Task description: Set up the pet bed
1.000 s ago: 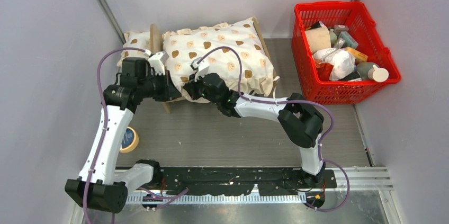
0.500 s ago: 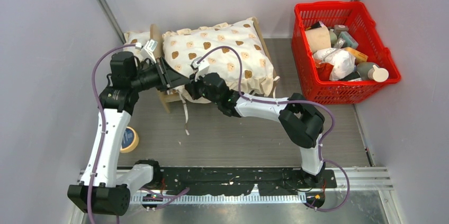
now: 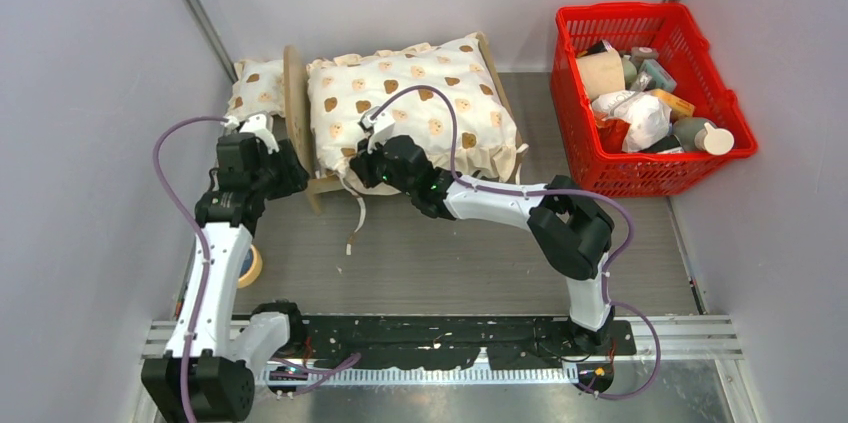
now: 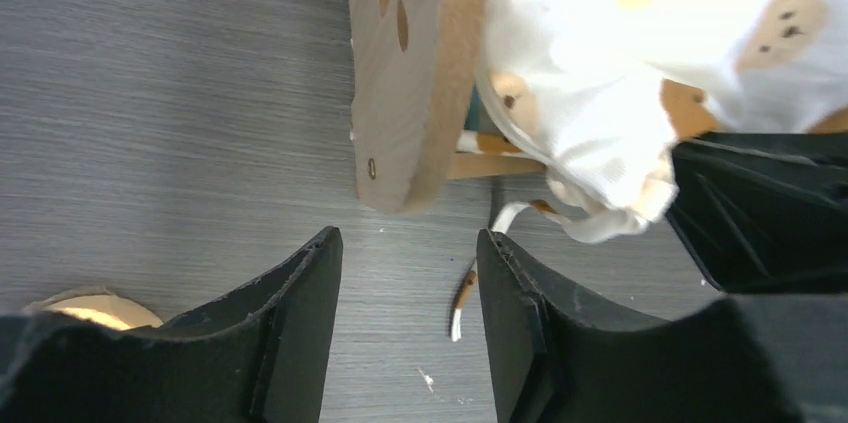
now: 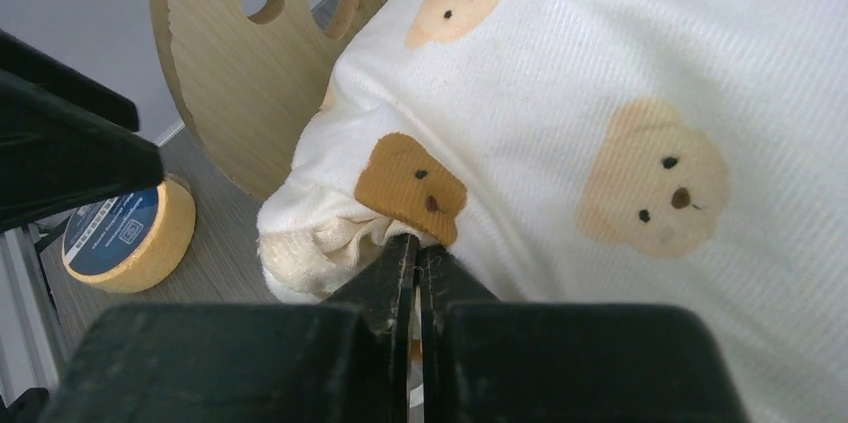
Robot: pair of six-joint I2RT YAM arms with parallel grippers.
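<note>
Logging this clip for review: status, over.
Left gripper open, short of headboard. Right gripper shut on cushion corner. Bed upright, cushion on it. Tape roll nearby, not blocking.

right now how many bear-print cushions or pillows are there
2. The large ruffled cushion lies on the pet bed; the small pillow sits on the other side of the headboard, at the far left. The crowded red basket could hide more.

Robotics lab cell: plain grey walls (image 3: pixel 80 93) box in the surface (image 3: pixel 450 263), two arms (image 3: pixel 490 203) bolted to a metal rail (image 3: pixel 690 335) at its edge.
</note>
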